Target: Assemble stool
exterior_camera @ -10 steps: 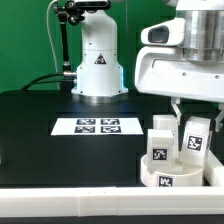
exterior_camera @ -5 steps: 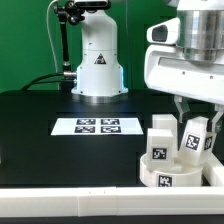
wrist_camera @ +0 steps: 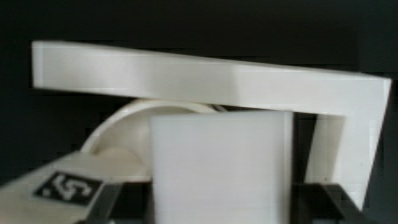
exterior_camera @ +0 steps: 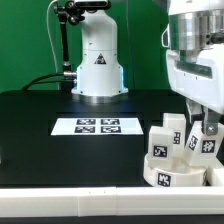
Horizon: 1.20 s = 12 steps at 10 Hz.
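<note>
The round white stool seat (exterior_camera: 168,176) lies at the table's front, at the exterior view's right. Two white stool legs (exterior_camera: 171,128) (exterior_camera: 160,148) stand on it, one at its front left, one behind. My gripper (exterior_camera: 205,132) is just right of them, shut on a third stool leg (exterior_camera: 207,145) with a square marker, held tilted over the seat's right side. In the wrist view the held leg (wrist_camera: 217,165) fills the space between my gripper's (wrist_camera: 217,208) dark fingers (wrist_camera: 111,205). Part of the seat (wrist_camera: 139,120) shows behind it.
The marker board (exterior_camera: 97,126) lies flat mid-table. The arm's white base (exterior_camera: 97,60) stands at the back. A white angled edge rail (wrist_camera: 214,72) runs beyond the held leg and seat in the wrist view. The table's front edge is close below the seat.
My gripper has turned with the leg, which now tilts more. The seat and the other legs shifted slightly right.
</note>
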### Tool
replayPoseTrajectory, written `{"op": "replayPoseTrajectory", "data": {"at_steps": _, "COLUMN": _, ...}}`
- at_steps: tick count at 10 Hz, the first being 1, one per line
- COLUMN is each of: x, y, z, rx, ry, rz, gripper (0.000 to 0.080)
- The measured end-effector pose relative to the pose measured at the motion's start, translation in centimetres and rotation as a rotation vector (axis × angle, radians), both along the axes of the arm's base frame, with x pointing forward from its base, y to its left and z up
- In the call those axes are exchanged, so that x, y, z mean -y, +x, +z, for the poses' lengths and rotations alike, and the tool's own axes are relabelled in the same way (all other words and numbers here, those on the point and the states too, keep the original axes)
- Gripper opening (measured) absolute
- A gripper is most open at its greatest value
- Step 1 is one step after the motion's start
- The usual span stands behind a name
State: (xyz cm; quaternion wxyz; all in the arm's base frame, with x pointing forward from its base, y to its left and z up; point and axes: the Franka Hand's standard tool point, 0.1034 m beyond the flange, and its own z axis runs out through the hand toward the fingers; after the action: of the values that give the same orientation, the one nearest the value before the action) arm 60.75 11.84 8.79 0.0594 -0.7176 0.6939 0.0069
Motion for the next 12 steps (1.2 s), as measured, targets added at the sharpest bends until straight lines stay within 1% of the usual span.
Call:
{"op": "replayPoseTrajectory", "data": {"at_steps": 3, "x": 0.0, "y": 0.3, "z": -0.1, "rx": 0.010, "ry": 0.071, "rz": -0.331, "gripper": 0.0337}}
{"op": "replayPoseTrajectory", "data": {"at_steps": 4, "x": 0.0, "y": 0.4, "z": -0.1, "rx": 0.016, "ry": 0.102, "rz": -0.468, "gripper": 0.0337}}
{"op": "replayPoseTrajectory", "data": {"at_steps": 5, "x": 0.0, "y": 0.5, "z": -0.1, "rx": 0.014, "ry": 0.106, "rz": -0.495, "gripper": 0.0337}}
{"op": "replayPoseTrajectory", "data": {"at_steps": 6, "x": -0.1, "y": 0.5, "z": -0.1, "rx": 0.010, "ry": 0.112, "rz": -0.527, "gripper": 0.0432}}
{"op": "replayPoseTrajectory", "data": {"at_steps": 7, "x": -0.1, "y": 0.4, "z": -0.2, "rx": 0.011, "ry": 0.110, "rz": -0.516, "gripper": 0.0432}}
{"op": "replayPoseTrajectory", "data": {"at_steps": 8, "x": -0.2, "y": 0.4, "z": -0.1, "rx": 0.001, "ry": 0.102, "rz": -0.488, "gripper": 0.0560}}
{"op": "replayPoseTrajectory", "data": {"at_steps": 9, "x": -0.7, "y": 0.5, "z": 0.5, "rx": -0.033, "ry": 0.082, "rz": -0.415, "gripper": 0.0560}}
{"op": "replayPoseTrajectory", "data": {"at_steps": 10, "x": -1.3, "y": 1.1, "z": 1.4, "rx": -0.041, "ry": 0.078, "rz": -0.363, "gripper": 0.0634}}
{"op": "replayPoseTrajectory", "data": {"at_steps": 11, "x": -1.4, "y": 1.3, "z": 1.8, "rx": -0.029, "ry": 0.078, "rz": -0.314, "gripper": 0.0645}}
{"op": "replayPoseTrajectory", "data": {"at_steps": 12, "x": -1.2, "y": 1.2, "z": 1.6, "rx": -0.019, "ry": 0.069, "rz": -0.240, "gripper": 0.0645}}
